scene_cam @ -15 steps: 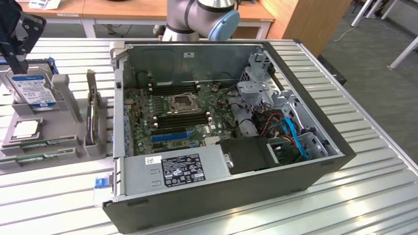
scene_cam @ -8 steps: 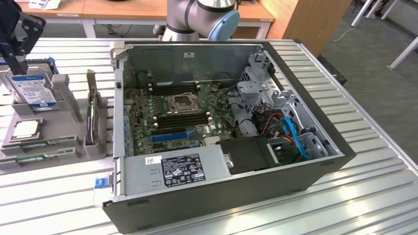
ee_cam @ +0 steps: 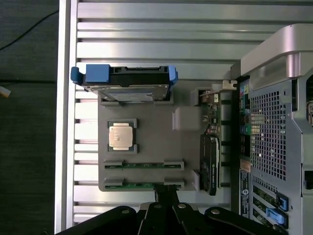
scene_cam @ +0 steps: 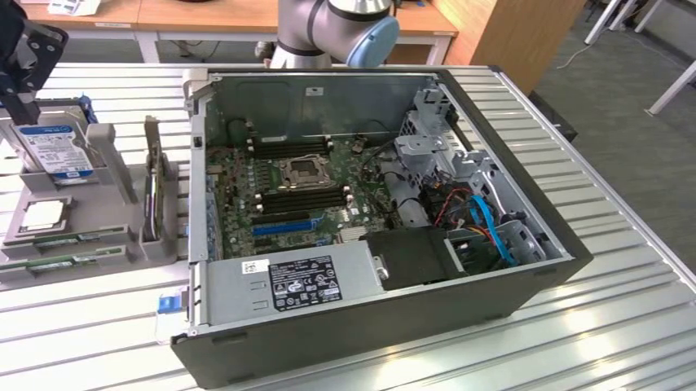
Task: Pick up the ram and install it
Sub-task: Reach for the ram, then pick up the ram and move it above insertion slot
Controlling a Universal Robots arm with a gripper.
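Note:
Two ram sticks, thin and green, lie flat in slots of a grey holder [scene_cam: 120, 171] at the exterior view's left: one ram stick [scene_cam: 81, 238] [ee_cam: 144, 165] and another ram stick [scene_cam: 55, 263] [ee_cam: 134, 185] beside it. My gripper [scene_cam: 24, 102] [ee_cam: 166, 193] hangs well above the holder, its dark fingers shut together with nothing between them. In the wrist view the fingertips line up over the holder's edge by the nearer stick, without touching it. The open computer case [scene_cam: 381, 334] holds the motherboard [scene_cam: 293, 195] with its dark memory slots.
The holder also carries a hard drive [scene_cam: 55, 151] [ee_cam: 127, 83] in a blue bracket, a processor chip [scene_cam: 44, 214] [ee_cam: 121, 135] and an upright expansion card [scene_cam: 152, 191] [ee_cam: 210, 164]. A power supply [scene_cam: 293, 281] and cables [scene_cam: 484, 220] crowd the case. The slatted metal table [scene_cam: 609, 244] surrounds everything.

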